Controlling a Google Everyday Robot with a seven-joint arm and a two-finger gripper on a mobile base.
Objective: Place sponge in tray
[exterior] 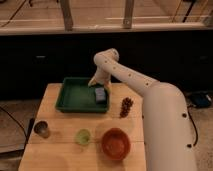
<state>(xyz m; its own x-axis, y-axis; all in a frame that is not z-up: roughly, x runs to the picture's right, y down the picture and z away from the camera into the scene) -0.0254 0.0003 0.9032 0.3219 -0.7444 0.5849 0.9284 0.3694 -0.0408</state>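
Green tray on the wooden table; blue-grey sponge inside its right end. Gripper just above the sponge, finger state cannot tell. To finish well: free the sponge fully, lift straight up, avoid the rim.
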